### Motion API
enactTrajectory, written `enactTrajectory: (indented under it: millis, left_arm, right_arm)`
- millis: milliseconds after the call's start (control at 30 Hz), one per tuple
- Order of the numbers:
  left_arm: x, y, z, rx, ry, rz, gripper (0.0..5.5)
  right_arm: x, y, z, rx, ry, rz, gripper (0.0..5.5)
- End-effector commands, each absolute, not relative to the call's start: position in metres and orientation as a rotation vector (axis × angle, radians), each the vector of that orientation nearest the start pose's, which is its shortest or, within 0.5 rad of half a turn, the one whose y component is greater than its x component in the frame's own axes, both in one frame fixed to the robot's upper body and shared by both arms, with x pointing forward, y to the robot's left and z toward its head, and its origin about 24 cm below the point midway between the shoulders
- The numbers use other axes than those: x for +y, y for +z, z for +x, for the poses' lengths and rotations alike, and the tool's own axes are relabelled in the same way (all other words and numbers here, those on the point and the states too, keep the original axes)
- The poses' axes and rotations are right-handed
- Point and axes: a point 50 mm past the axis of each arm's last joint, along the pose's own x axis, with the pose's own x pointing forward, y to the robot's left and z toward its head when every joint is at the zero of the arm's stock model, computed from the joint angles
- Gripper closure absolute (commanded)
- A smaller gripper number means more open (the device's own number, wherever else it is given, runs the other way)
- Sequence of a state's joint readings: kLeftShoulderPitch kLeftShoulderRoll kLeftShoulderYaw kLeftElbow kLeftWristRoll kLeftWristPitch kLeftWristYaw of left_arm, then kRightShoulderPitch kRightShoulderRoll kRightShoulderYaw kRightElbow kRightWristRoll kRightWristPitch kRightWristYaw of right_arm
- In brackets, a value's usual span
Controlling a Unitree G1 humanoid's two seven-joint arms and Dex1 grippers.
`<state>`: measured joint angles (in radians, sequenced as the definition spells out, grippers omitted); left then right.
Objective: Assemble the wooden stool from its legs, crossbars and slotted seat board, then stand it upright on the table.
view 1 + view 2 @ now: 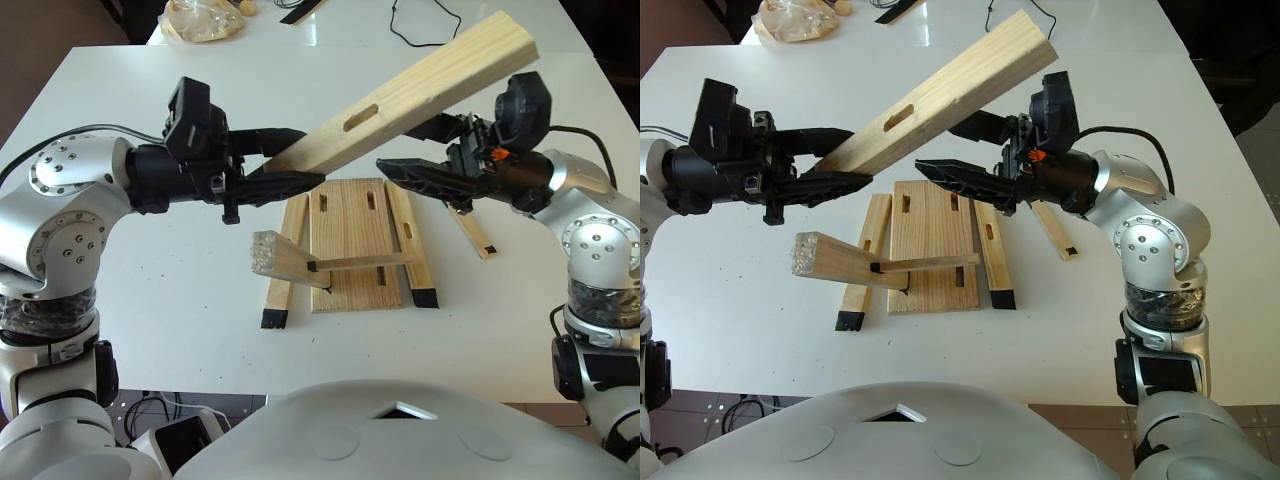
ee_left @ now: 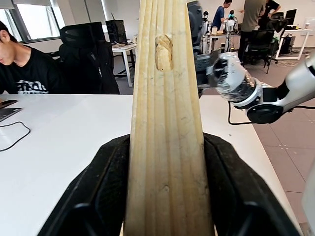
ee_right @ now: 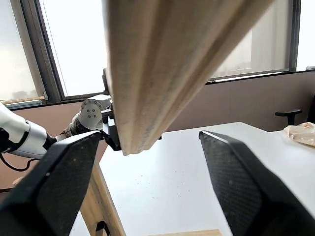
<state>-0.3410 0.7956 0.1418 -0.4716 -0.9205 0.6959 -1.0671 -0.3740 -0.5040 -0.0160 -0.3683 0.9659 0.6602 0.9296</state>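
Wooden leg (image 1: 400, 105) aloft, tilted, over seat board (image 1: 350, 240) lying flat on counter (image 1: 150, 270). Left pincer (image 1: 305, 155) clamped on its lower end; right pincer (image 1: 402, 145) spread apart alongside.

Pale bare-wood leg (image 1: 420, 95), matt black plastic fingers (image 2: 98, 196), smooth white table (image 1: 150, 300)

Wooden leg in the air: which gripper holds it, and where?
Left gripper holds the wooden leg by its lower end; right gripper is open beside it.
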Motion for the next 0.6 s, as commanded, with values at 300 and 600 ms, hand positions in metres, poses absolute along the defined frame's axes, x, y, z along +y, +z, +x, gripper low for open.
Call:
enactTrajectory:
  millis: [300,600]
  left_arm:
    - [0.1670,0.2102,0.2159,0.058,-1.505,0.029,3.47]
    - [0.1630,0.2025,0.2177,0.094,-1.533,0.005,3.47]
  right_arm:
    - [-0.1205,0.1935,0.2393,-0.137,1.556,0.156,1.79]
    - [-0.1170,0.1963,0.2355,-0.156,1.601,0.156,1.79]
